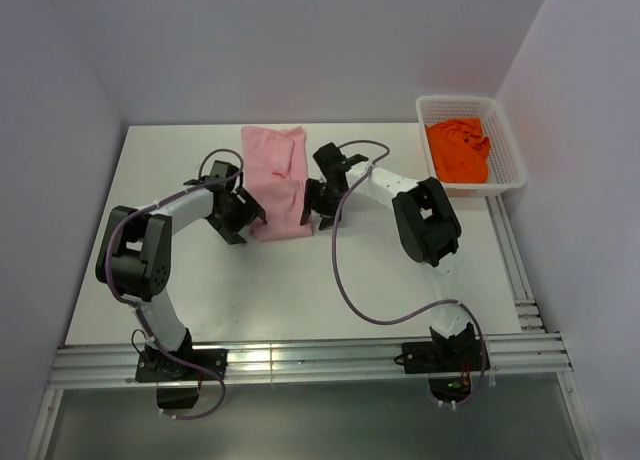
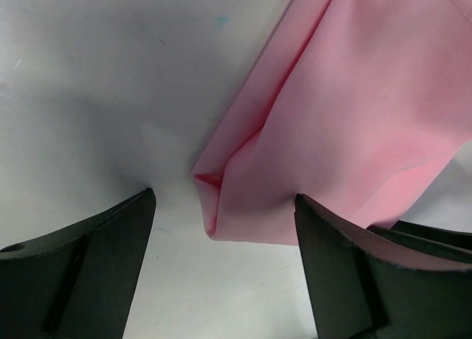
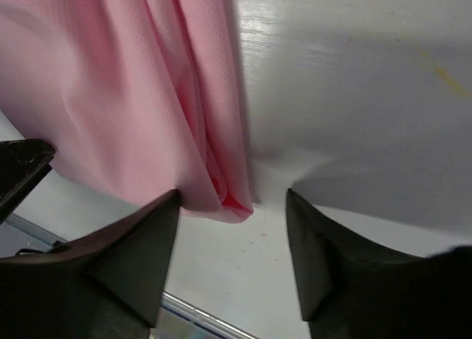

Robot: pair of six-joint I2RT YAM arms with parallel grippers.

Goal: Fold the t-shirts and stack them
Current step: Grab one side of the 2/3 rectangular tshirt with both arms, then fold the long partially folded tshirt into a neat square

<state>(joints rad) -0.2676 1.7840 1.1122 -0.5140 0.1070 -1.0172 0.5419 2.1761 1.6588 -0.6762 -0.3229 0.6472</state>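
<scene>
The pale pink t-shirt (image 1: 275,175) lies on the white table, folded into a long strip that runs away from the arms. My left gripper (image 1: 243,218) is at the strip's near left corner. In the left wrist view that gripper (image 2: 225,195) is open, with the pink corner (image 2: 251,214) between its dark fingers (image 2: 96,265). My right gripper (image 1: 318,208) is at the near right corner. It (image 3: 232,193) is open around the folded pink edge (image 3: 228,195), and its left finger touches the cloth. The orange t-shirt (image 1: 460,150) lies crumpled in a basket.
A white mesh basket (image 1: 515,150) stands at the table's back right corner. Metal rails (image 1: 300,360) run along the near edge by the arm bases. A purple cable (image 1: 345,280) loops over the table from the right arm. Walls close in the back and both sides.
</scene>
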